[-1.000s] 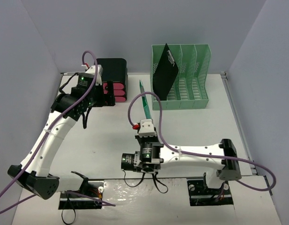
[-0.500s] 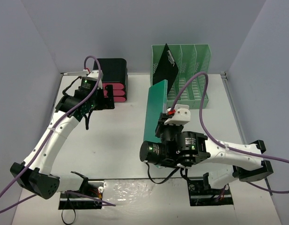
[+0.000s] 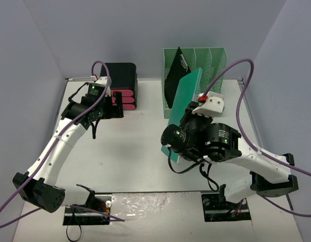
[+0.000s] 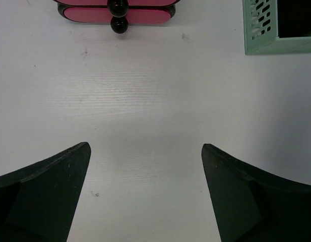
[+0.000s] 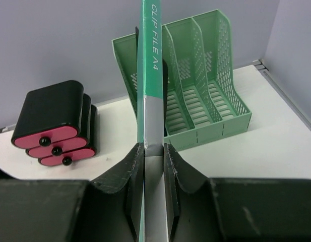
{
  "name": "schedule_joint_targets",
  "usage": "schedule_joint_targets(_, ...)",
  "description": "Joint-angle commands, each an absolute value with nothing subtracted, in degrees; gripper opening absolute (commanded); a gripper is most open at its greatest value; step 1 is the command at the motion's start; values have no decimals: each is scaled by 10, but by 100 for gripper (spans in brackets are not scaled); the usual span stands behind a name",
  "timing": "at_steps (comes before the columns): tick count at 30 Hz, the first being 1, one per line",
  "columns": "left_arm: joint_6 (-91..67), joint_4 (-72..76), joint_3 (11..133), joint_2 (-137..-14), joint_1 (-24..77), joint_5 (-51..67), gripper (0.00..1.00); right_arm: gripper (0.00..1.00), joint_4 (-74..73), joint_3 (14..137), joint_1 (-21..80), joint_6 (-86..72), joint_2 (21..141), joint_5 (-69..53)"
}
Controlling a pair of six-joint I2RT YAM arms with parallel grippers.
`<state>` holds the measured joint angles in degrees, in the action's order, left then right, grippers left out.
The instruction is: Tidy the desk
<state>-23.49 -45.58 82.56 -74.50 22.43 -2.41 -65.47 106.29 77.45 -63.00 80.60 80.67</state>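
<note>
Surface: the desk [image 3: 130,151], white, grey-walled.
Right gripper [image 5: 154,150]: pinching the clip file [image 5: 148,60], just swung up toward the file rack [image 3: 211,63]; which slot, we cannot tell.
Left gripper [image 4: 145,147]: fingers spread, empty.

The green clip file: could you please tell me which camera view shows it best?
The top external view: there the clip file shows its broad green face, tilted in front of the file rack. The right wrist view shows only its spine edge-on, pinched between the jaws. The left wrist view does not show it.
</note>
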Motion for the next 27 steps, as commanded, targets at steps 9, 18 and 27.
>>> schedule_joint_targets(9,-237,-435,855,-752,221,-6,90,0,-541,1143,636,-473,779,685)
schedule_joint_targets(18,-231,-445,864,-754,213,-3,90,0,-533,1198,448,-421,822,409)
schedule_joint_targets(27,-228,-446,866,-758,206,0,90,0,-529,1155,336,-397,832,282)
